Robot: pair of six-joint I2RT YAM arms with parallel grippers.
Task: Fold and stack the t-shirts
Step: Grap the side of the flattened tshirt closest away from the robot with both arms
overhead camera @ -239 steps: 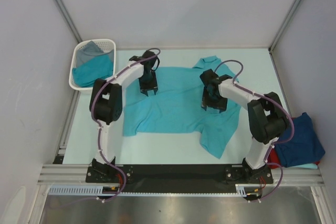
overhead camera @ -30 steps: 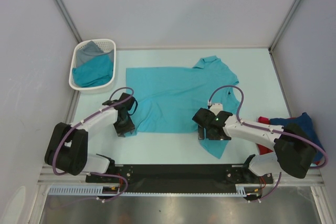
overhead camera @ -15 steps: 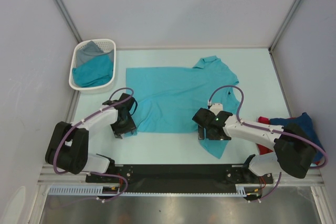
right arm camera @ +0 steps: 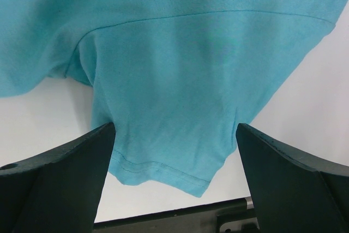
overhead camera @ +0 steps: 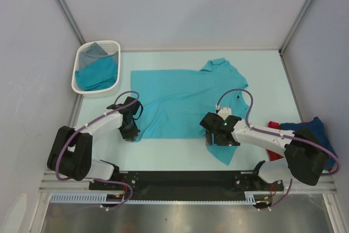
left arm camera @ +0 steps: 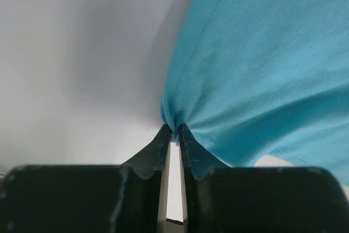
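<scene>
Teal t-shirt [overhead camera: 180, 94] spread on the table [overhead camera: 262, 75].
Left gripper [overhead camera: 132, 133] pinches its edge; right gripper [overhead camera: 217, 139] gapes over the sleeve.

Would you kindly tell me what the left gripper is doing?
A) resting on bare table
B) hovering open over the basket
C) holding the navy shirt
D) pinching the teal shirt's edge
D: the left wrist view shows the left gripper closed on a bunched edge of the teal t-shirt.
</scene>
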